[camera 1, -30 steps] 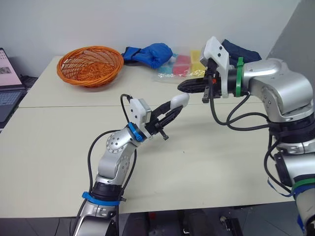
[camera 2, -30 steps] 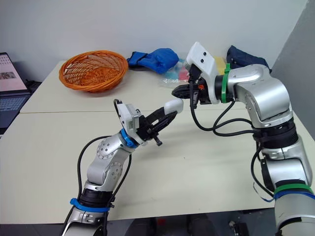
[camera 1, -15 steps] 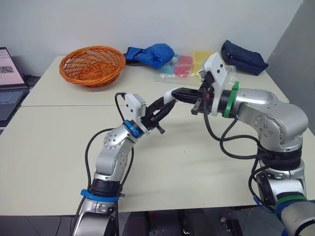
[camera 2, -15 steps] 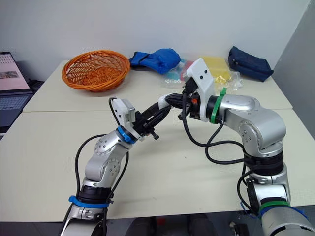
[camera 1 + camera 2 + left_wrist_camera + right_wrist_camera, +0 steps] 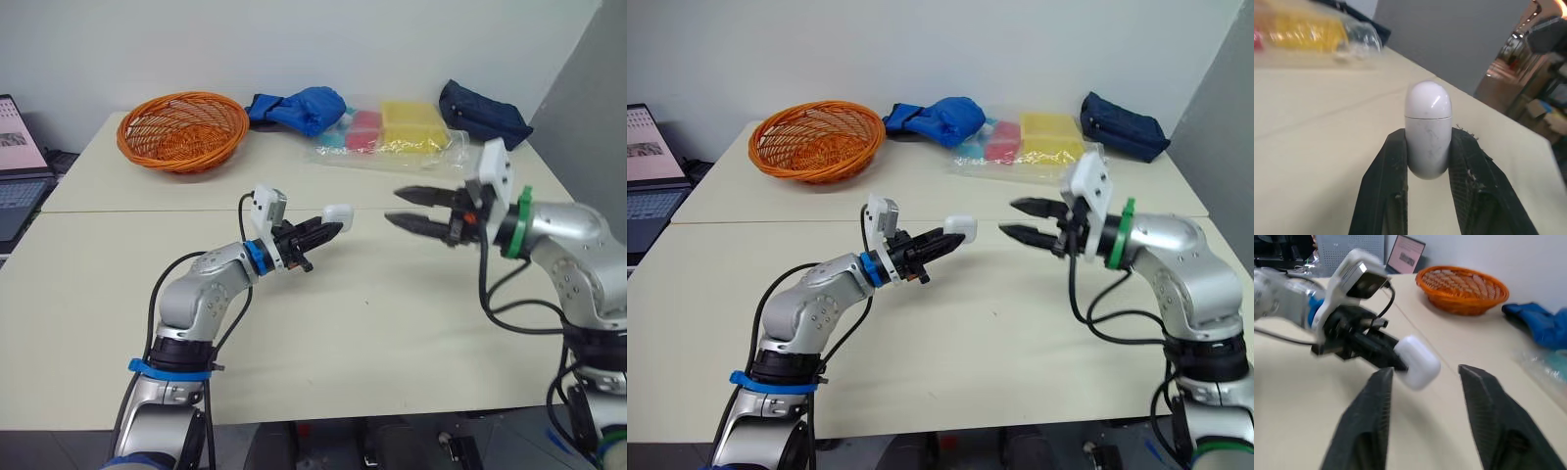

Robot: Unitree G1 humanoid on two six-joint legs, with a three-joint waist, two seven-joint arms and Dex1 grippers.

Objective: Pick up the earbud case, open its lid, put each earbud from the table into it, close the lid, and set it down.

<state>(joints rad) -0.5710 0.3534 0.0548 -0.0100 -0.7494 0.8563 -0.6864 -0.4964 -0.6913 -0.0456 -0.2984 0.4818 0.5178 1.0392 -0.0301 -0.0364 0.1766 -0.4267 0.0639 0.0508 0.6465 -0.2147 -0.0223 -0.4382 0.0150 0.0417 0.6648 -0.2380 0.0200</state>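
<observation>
My left gripper [image 5: 321,229] is shut on the lower half of the white earbud case [image 5: 336,212] and holds it in the air above the middle of the table [image 5: 323,323]. In the left wrist view the case [image 5: 1427,128] stands between the two black fingers [image 5: 1385,188] with its lid down, a thin seam showing under the rounded top. My right gripper [image 5: 404,209] hangs level with the case, a short way to its right, open and holding nothing. The right wrist view looks between its spread fingers [image 5: 1369,423] at the case [image 5: 1418,363].
An orange wicker basket [image 5: 181,127] sits at the back left. Along the far edge lie a blue cloth [image 5: 299,106], a clear bag of yellow and pink items [image 5: 397,132] and a dark blue pouch [image 5: 482,113]. A laptop [image 5: 15,166] stands off the table's left.
My right gripper, shut at the case's top before, has drawn back to the right and opened. The left arm has lowered and levelled with the case still held.
</observation>
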